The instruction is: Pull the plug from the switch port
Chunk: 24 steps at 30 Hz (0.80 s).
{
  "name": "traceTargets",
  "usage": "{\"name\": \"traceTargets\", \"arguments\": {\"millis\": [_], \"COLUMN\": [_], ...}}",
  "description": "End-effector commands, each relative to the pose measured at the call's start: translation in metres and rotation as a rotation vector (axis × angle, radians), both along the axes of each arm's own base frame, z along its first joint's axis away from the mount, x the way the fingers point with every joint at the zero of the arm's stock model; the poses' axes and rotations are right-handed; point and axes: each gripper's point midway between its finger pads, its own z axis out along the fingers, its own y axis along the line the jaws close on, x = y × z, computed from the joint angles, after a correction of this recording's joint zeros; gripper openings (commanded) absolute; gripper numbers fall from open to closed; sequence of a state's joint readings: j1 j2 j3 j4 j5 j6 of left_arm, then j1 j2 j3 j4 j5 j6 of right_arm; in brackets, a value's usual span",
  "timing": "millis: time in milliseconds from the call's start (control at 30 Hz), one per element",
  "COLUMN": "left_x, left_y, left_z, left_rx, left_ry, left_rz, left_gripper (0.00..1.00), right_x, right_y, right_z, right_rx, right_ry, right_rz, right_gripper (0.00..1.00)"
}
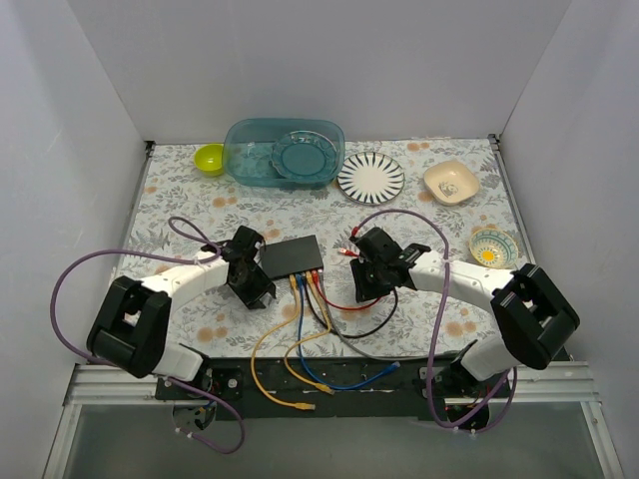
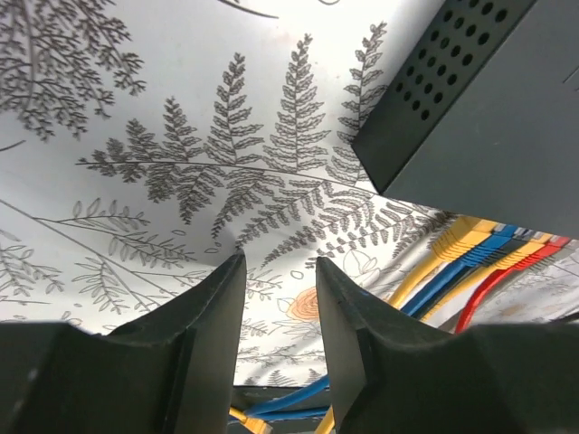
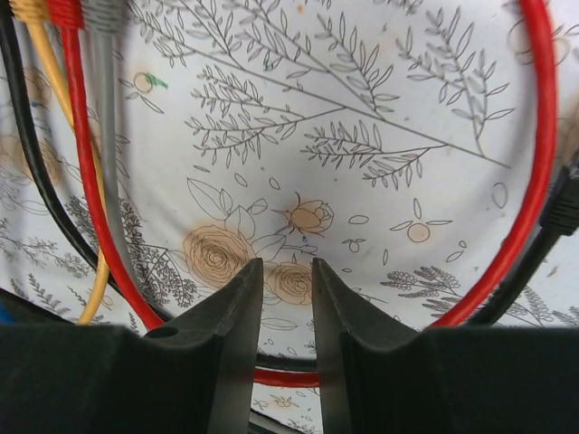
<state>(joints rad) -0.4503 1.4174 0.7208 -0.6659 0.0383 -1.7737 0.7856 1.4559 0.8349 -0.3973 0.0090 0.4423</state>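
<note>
Where the table (image 1: 180, 205) meets the arm bases, cables trail in loose loops: two yellow cables (image 2: 434, 258), one blue cable (image 2: 479, 253), one red cable (image 3: 529, 136), one grey cable (image 3: 107, 136), one black cable (image 3: 27, 163), six in all. Two arms, two grippers, both low over the cloth. Left gripper (image 2: 279, 262): fingers slightly apart, nothing between them, tips just left of the switch (image 1: 292, 256). Right gripper (image 3: 287, 264): fingers a narrow gap apart, nothing between them, ringed by the red loop, just right of the switch. One switch, flat black, mid-table between the two grippers. Left wrist view shows four coloured plugs (image 2: 507, 242) along its near edge: yellow, blue, yellow, red. Whether grey and black are seated too cannot be told. Farther back, six dishes: one patterned bowl (image 1: 493, 246) at right, one beige square dish (image 1: 450, 183), one striped plate (image 1: 370, 178), one clear teal tub (image 1: 250, 150) holding one teal plate (image 1: 305, 156), one yellow-green bowl (image 1: 210, 158).
</note>
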Motion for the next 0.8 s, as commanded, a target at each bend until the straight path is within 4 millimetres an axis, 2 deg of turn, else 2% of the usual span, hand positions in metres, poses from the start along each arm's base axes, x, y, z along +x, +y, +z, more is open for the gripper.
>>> {"name": "traceTargets", "arguments": {"millis": [0,67,233,333,367,433,567,667,700,767], "left_x": [-0.003,0.003,0.020,0.038,0.046,0.055,0.077,0.091,0.095,0.102], "left_y": [-0.001,-0.001,-0.002,0.001,0.001,0.004,0.012,0.011,0.010,0.011], "left_z": [-0.016,-0.022,-0.036,-0.039,-0.036,-0.036,-0.039,-0.038,-0.038,-0.039], "left_rx": [0.008,0.029,0.053,0.052,0.048,0.046,0.040,0.034,0.033,0.036], "left_ry": [0.025,0.040,0.071,0.063,0.052,0.044,0.035,0.021,0.019,0.011], "left_rz": [-0.002,-0.015,-0.024,-0.010,-0.002,0.007,0.032,0.027,0.024,0.019], "left_gripper": [0.37,0.37,0.37,0.37,0.37,0.37,0.37,0.37,0.37,0.37], "right_x": [-0.004,-0.006,-0.023,-0.033,-0.031,-0.039,-0.034,-0.023,-0.018,-0.006], "right_y": [0.017,0.023,0.054,0.071,0.080,0.091,0.109,0.114,0.112,0.117], "right_z": [0.001,0.002,0.006,0.004,0.009,0.003,0.003,-0.001,-0.009,-0.005], "right_rx": [0.070,0.098,0.202,0.214,0.225,0.214,0.217,0.187,0.158,0.161], "right_ry": [0.025,0.035,0.098,0.144,0.143,0.171,0.178,0.164,0.171,0.154], "right_rz": [0.054,0.077,0.171,0.213,0.222,0.254,0.268,0.252,0.243,0.232], "right_gripper": [0.36,0.36,0.35,0.36,0.36,0.35,0.36,0.36,0.36,0.37]}}
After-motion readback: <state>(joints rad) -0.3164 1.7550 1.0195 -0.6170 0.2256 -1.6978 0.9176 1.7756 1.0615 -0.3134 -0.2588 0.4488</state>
